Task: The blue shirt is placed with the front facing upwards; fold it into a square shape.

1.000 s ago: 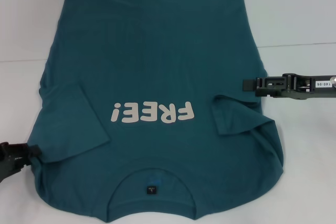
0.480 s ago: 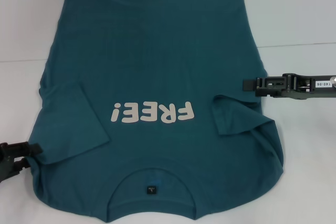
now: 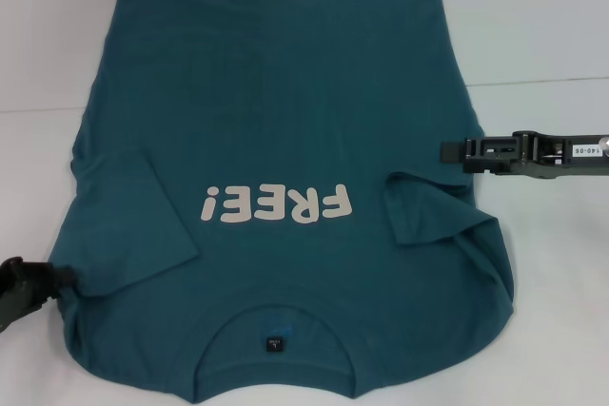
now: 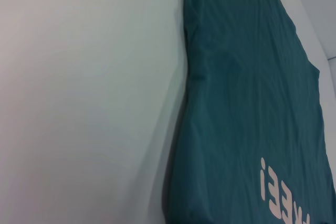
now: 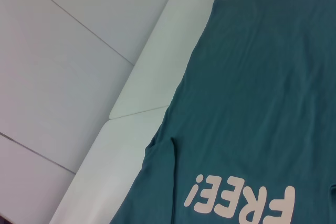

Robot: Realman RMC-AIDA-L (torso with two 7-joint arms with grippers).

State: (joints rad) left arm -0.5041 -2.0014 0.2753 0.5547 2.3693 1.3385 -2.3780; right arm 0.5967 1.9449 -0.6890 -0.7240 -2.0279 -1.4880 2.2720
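Grippers flank the shirt, which lies flat, print up, collar nearest the robot, long axis running away. Left gripper touches the near shoulder edge; right gripper hovers open above the side edge farther out. Whether the left is clamped, I cannot tell.

The blue shirt fills the right part of the frame, running from the top edge down to the bottom right corner. It lies flat on the pale bench, which takes up the whole left side. The shirt's near edge is slightly rippled and casts a soft shadow. Part of the cream lettering shows at lower right.
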